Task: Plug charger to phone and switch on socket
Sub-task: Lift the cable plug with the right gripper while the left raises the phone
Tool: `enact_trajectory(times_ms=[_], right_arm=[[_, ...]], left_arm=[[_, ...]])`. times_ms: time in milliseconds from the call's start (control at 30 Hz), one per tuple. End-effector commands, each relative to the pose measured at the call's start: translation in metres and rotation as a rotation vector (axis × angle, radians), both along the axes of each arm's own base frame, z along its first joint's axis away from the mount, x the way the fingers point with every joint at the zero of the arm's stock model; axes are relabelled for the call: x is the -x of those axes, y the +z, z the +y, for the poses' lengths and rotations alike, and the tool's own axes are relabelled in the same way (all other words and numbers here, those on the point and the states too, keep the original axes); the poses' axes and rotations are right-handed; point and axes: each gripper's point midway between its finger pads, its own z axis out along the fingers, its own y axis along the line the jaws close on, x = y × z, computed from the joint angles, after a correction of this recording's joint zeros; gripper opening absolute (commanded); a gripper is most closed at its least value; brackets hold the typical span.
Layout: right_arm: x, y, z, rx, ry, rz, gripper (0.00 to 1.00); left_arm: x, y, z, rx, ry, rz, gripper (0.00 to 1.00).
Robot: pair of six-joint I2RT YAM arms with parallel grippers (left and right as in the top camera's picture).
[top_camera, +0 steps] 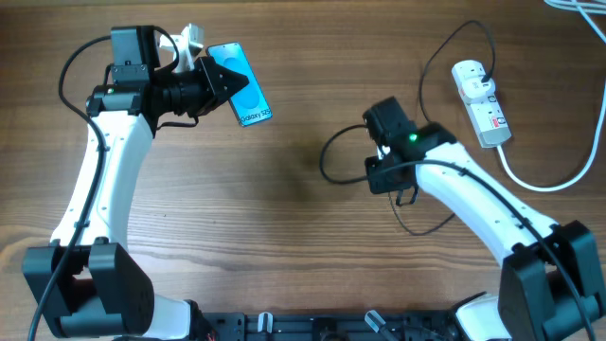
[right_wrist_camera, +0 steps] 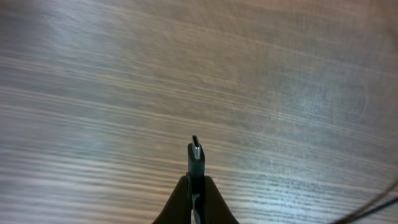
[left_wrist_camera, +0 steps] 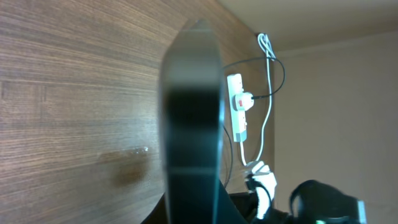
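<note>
My left gripper (top_camera: 216, 80) is shut on the phone (top_camera: 242, 87) and holds it above the table at the back left, turquoise screen up and the white "Galaxy" strip at its near end. In the left wrist view the phone (left_wrist_camera: 190, 118) is a dark edge-on slab between my fingers (left_wrist_camera: 186, 210). My right gripper (right_wrist_camera: 196, 190) is shut on the charger plug (right_wrist_camera: 195, 151), whose metal tip points out over bare wood. In the overhead view the right gripper (top_camera: 377, 169) is mid-table, with the black charger cable (top_camera: 327, 163) looping round it. The socket (top_camera: 481, 102) lies at the back right.
A white adapter (top_camera: 483, 90) sits in the socket, and the black cable runs up to it. The thick white cord (top_camera: 544, 185) curves off to the right edge. The socket also shows in the left wrist view (left_wrist_camera: 236, 106). The table is brown wood.
</note>
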Motion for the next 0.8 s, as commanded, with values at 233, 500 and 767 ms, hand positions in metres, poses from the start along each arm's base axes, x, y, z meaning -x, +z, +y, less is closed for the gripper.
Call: enact_trajectory(times_ms=[233, 500, 767], right_arm=[[0.007, -0.068, -0.016, 0.044, -0.062, -0.044, 0.19], [0.013, -0.073, -0.008, -0.001, -0.054, -0.006, 0.38], [0.019, -0.074, 0.009, -0.092, -0.035, 0.032, 0.04]], left_arm=[[0.001, 0.002, 0.002, -0.013, -0.008, -0.015, 0.04], [0.002, 0.001, 0.002, -0.012, -0.008, -0.010, 0.04], [0.002, 0.001, 0.002, -0.012, -0.008, -0.011, 0.04]])
